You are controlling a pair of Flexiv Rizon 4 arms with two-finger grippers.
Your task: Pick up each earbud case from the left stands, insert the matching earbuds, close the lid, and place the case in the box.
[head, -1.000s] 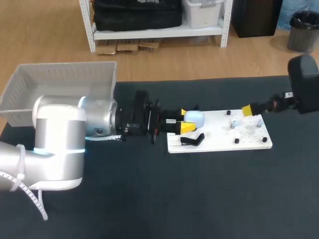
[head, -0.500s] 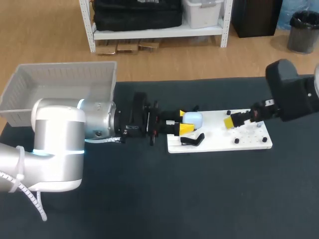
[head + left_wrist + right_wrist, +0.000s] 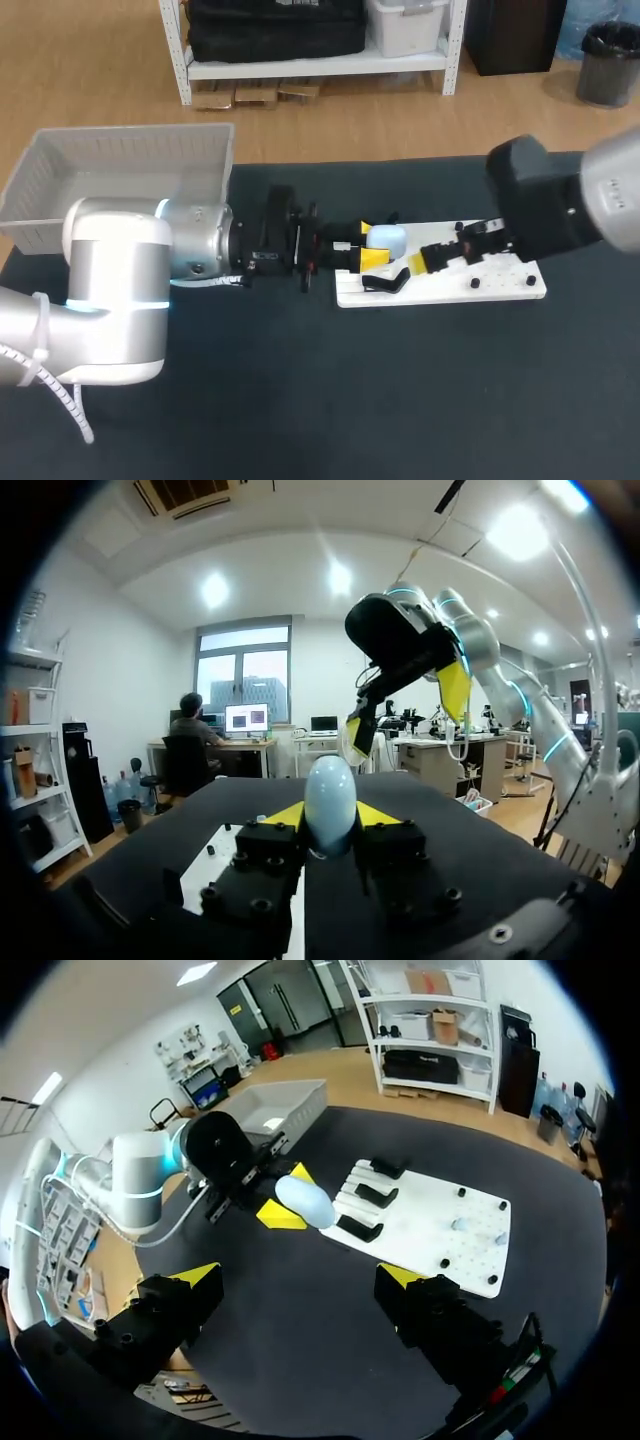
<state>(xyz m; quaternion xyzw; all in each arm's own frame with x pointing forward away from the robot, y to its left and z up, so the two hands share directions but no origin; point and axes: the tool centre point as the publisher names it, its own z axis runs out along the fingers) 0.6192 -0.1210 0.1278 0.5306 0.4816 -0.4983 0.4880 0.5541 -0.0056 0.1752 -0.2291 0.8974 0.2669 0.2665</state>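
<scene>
"Blue, was it, the case [image 3: 390,237]?"

"Pale blue, smooth and rounded like an egg, plain all over. Whether its lid was up I could not tell."

"And where did it sit?"

"Just right of the middle of the head view, over the upper left corner of the white board [image 3: 500,285], in the left gripper [image 3: 372,245]. The two yellow tips pinched it, one on each flank, and its rounded end stuck out past them. From the left wrist it stood up between the fingers, straight ahead."

"Did it touch the black stands [image 3: 385,282]?"

"It was just beside them, at the board's left end. Touching or lifted clear, I could not say."

"What of the right gripper [image 3: 424,261]?"

"It came in from the right edge and hung over the middle of the board, its tips near the case but apart from it. Its fingers were spread wide with nothing between them. In the right wrist view the case lay ahead of them, beside the stands."

"And the box [image 3: 120,160]?"

"Grey, with ribbed walls, at the upper left of the head view, partly hidden by the left arm [image 3: 150,260] and well apart from the case."
</scene>
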